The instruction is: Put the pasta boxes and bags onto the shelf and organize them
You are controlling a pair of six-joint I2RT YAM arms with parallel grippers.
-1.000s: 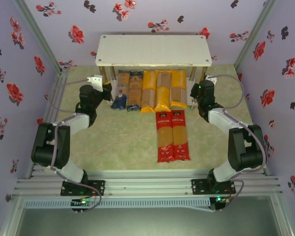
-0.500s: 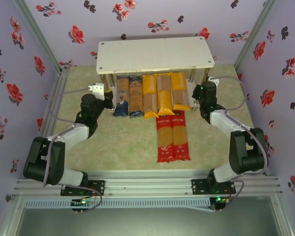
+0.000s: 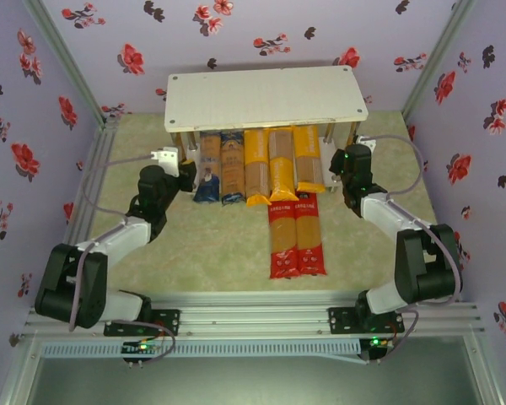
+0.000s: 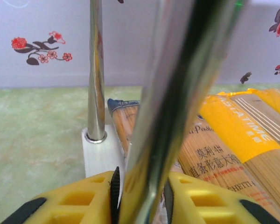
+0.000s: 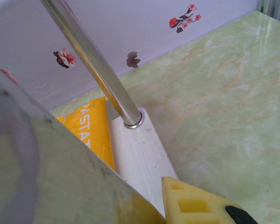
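As the shelf slides nearer, right claw clamps its leg; whether left claw grips is unclear.

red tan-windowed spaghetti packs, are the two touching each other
Touching. The top external view shows the left red spaghetti pack and the right red spaghetti pack side by side, long edges meeting with no gap.

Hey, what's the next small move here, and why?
Probably release the shelf legs and back both grippers off: the left gripper and right gripper sit at its front legs, five packs already lie under its top board, and two red packs wait on the table in front.
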